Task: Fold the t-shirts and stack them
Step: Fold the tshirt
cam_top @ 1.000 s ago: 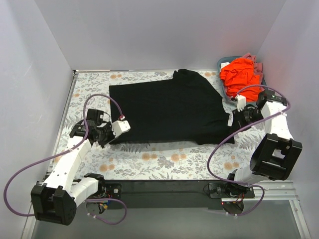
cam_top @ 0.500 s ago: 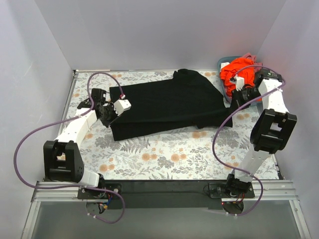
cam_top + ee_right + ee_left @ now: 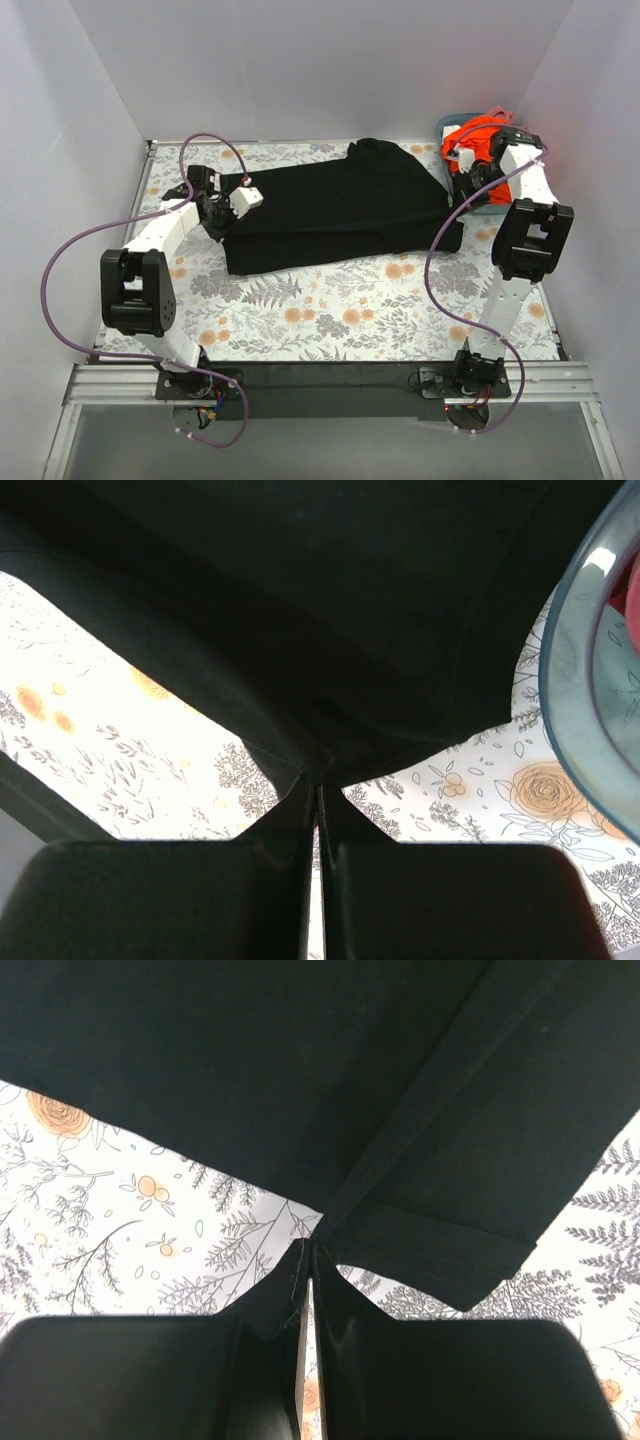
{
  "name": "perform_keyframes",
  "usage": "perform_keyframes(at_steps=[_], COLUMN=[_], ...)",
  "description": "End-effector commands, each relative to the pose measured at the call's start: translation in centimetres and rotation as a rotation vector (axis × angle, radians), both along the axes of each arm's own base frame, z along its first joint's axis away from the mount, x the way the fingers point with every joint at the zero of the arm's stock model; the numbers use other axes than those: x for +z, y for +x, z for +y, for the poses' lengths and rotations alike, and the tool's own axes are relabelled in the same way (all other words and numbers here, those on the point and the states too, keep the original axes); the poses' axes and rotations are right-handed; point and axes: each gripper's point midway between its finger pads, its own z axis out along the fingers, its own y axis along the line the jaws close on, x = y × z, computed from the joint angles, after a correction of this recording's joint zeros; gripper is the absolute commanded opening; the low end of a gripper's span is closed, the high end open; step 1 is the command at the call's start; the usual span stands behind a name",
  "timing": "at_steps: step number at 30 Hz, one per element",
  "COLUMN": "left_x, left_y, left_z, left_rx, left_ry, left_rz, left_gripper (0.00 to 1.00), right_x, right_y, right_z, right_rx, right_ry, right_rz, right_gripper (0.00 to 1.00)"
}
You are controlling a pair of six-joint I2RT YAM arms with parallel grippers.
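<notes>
The large black t-shirt (image 3: 330, 210) lies across the far half of the floral table, its near part folded back over itself. My left gripper (image 3: 222, 205) is shut on the shirt's left edge; the left wrist view shows black cloth (image 3: 330, 1110) pinched at the fingertips (image 3: 308, 1255). My right gripper (image 3: 462, 190) is shut on the shirt's right edge; the right wrist view shows black cloth (image 3: 320, 610) pinched at the fingertips (image 3: 318, 780). The orange-red shirt (image 3: 478, 135) lies heaped in the teal basket (image 3: 447, 125). Some pink cloth is visible in the basket too.
The teal basket stands at the far right corner, its rim close beside my right gripper (image 3: 575, 680). White walls enclose the floral table (image 3: 330, 310) on three sides. Purple cables loop from both arms.
Both grippers have carried the shirt's near edge away from me, toward the far side, folding the black shirt over itself. Both arms are now stretched further out.
</notes>
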Motion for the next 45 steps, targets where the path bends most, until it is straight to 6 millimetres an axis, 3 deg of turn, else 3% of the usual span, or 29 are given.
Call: perform_keyframes(at_steps=[1,6,10,19,35,36,38,39,40,42,43,44,45], left_x=[0.9,0.3,0.4,-0.3,-1.1,-1.2,-1.7,-1.8,-1.4,-0.1,1.7,2.5,3.2], left_y=[1.5,1.7,1.9,1.8,2.6,2.6,2.6,2.7,3.0,3.0,3.5,1.9,1.2], left_z=[0.8,1.1,1.1,1.0,1.2,1.3,1.5,1.6,1.7,2.2,2.5,2.2,2.1], left_rx=[0.013,0.015,0.011,0.01,0.014,0.023,0.042,0.056,0.101,0.17,0.234,0.253,0.268], left_ry=[0.02,0.038,0.04,0.036,0.048,0.05,0.056,0.057,0.037,-0.031,-0.132,-0.188,-0.228], left_rz=[-0.049,-0.042,-0.051,-0.032,-0.032,-0.028,-0.019,-0.019,-0.021,-0.007,-0.005,0.059,0.084], left_gripper=[0.0,0.0,0.0,0.0,0.0,0.0,0.02,0.09,0.25,0.37,0.5,0.6,0.67], right_x=[0.3,-0.5,0.2,-0.5,-1.8,-2.0,-1.7,-1.7,-1.5,-0.3,0.1,1.7,1.4], right_y=[1.1,2.2,4.0,4.7,6.4,6.4,6.8,6.9,7.1,7.2,7.0,6.6,5.4], right_z=[-0.6,-0.3,-0.2,1.9,1.8,1.9,2.2,2.2,2.3,2.1,1.8,1.7,1.8], right_rx=[0.001,0.01,0.02,0.1,0.107,0.108,0.111,0.109,0.105,0.1,0.095,0.093,0.096], right_ry=[-0.056,-0.073,-0.104,-0.168,-0.207,-0.202,-0.204,-0.207,-0.206,-0.212,-0.214,-0.212,-0.194], right_rz=[-0.025,-0.019,-0.065,-0.073,-0.077,-0.073,-0.086,-0.089,-0.095,-0.124,-0.128,-0.157,-0.131], right_gripper=[0.01,0.01,0.01,0.01,0.01,0.04,0.3,0.52,0.68,0.72,0.74,0.75,0.75])
